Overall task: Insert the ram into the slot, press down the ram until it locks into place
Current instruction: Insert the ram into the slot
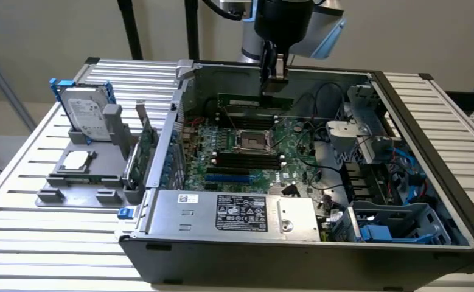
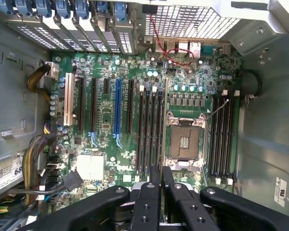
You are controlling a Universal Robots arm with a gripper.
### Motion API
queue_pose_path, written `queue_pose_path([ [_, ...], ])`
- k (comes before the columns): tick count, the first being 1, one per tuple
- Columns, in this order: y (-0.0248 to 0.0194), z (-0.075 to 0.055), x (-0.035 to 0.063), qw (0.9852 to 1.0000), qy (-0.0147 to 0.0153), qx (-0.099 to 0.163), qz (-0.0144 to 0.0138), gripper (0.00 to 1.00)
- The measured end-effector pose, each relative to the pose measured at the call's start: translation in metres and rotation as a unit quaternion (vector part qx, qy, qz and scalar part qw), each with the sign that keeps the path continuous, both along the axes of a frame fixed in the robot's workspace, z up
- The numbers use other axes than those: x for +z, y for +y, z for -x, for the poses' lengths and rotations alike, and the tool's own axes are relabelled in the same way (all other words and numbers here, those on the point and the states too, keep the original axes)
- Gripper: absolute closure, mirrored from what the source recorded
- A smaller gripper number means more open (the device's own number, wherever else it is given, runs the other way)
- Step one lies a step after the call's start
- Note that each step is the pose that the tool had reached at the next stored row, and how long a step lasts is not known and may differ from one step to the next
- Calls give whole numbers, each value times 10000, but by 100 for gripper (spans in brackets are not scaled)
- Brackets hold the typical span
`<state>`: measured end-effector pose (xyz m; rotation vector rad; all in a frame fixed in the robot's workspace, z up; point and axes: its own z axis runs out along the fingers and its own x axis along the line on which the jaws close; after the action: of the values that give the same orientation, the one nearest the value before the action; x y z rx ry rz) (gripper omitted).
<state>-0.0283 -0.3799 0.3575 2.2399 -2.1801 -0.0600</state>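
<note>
Where the open tower case (image 1: pixel 302 264) comes nearest, one grey power supply (image 1: pixel 229 213) carries a black label with unreadable print; another label (image 2: pixel 8 172), seen from the wrist, shows the digits 68. Beyond lie one CPU socket (image 1: pixel 251 141), one blue slot (image 2: pixel 118 108) and eight black memory slots (image 2: pixel 149 130) in two banks of four, all empty. Toward twelve o'clock the gripper (image 1: pixel 274 88) pinches the ram (image 1: pixel 249 101) by its top edge, level above the board. A slatted metal table (image 1: pixel 50 243) bears everything, with a pale wall (image 1: pixel 42 30) behind.

Arm (image 1: pixel 284 18) cropped by edge, ram (image 1: pixel 245 100) partly hidden in gripper (image 1: pixel 274 87)
</note>
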Motion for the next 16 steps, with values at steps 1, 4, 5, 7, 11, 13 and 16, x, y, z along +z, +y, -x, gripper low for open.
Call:
queue_pose_path([
  [1, 0, 0, -19, 10000, 0, 0, 0, 87],
  [4, -2, 0, -73, 10000, 0, 0, 0, 87],
  [5, -3, 0, -92, 10000, 0, 0, 0, 87],
  [7, -3, 0, -127, 10000, 0, 0, 0, 87],
  [11, -4, 0, -199, 10000, 0, 0, 0, 87],
  [13, -4, 0, -237, 10000, 0, 0, 0, 87],
  [16, -5, 0, -292, 10000, 0, 0, 0, 87],
])
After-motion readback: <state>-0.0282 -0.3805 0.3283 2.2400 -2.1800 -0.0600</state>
